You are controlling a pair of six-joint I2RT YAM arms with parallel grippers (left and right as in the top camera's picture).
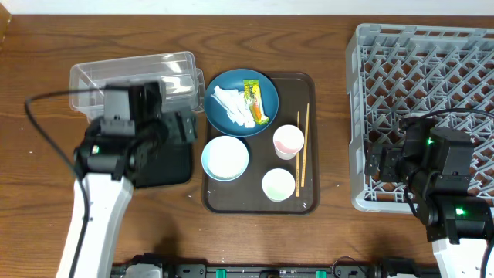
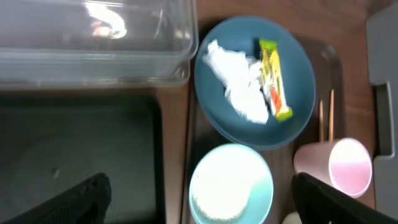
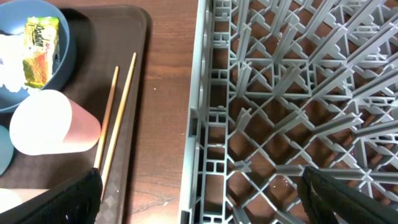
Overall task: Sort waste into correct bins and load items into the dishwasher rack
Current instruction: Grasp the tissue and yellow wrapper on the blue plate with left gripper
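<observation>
A dark-blue plate [image 1: 238, 116] on the brown serving tray [image 1: 309, 202] holds crumpled white tissue [image 1: 230, 106] and a yellow-green wrapper [image 1: 255, 99]. A light-blue bowl [image 1: 225, 157] with white rice in it, two cups [image 1: 288, 141] [image 1: 279, 184] and wooden chopsticks [image 1: 302, 147] also lie on that tray. My left gripper [image 2: 202, 202] is open and empty above the bowl [image 2: 231, 186] and the black tray [image 2: 74, 155]. My right gripper [image 3: 202, 199] is open and empty over the grey rack's left wall [image 3: 196, 124]. The clear tub [image 1: 131, 77] sits at the back left.
The grey rack [image 1: 363, 116] fills the right side of the table. The black tray [image 1: 166, 166] lies left of the brown tray, partly under my left arm. Bare wooden table [image 1: 332, 116] shows between the brown tray and the rack.
</observation>
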